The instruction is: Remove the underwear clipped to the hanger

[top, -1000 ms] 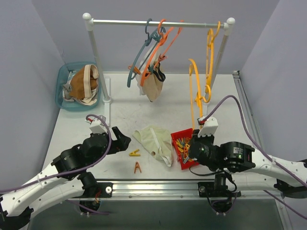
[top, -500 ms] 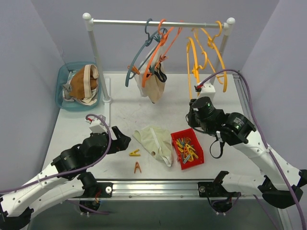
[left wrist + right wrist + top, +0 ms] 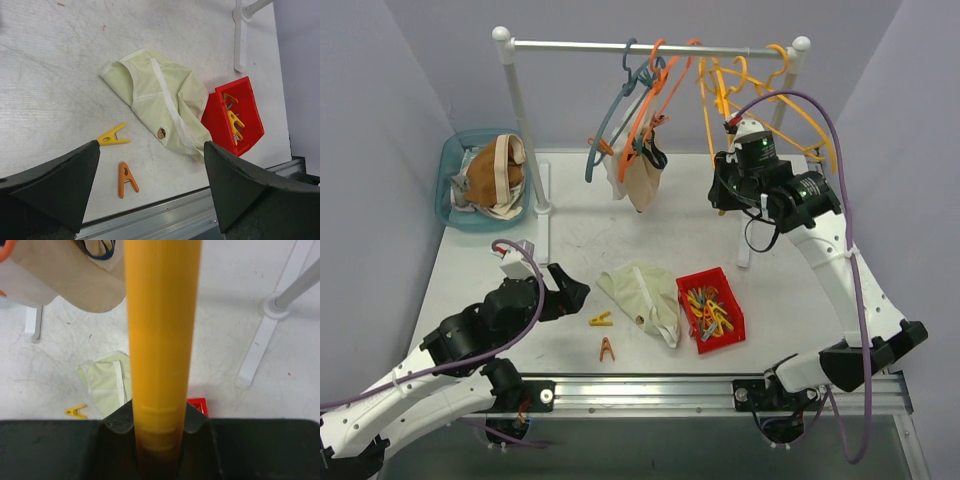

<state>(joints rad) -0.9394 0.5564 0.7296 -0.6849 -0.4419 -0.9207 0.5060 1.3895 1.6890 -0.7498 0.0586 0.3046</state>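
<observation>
Trouble at the rail (image 3: 580, 45): my right jaws were clenched on the yellow hanger (image 3: 162, 315), and a careless tug could tangle it with the orange hanger (image 3: 660, 105) beside the clipped beige underwear (image 3: 640, 185). My left jaws hovered released above pale green underwear (image 3: 160, 105) on the worktop (image 3: 50, 60).

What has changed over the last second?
The right gripper, shut on a yellow hanger, rose from beside the red bin toward the rail, carrying the hanger up. The left gripper stayed open and low; the pale green underwear and loose clothespins did not move.
</observation>
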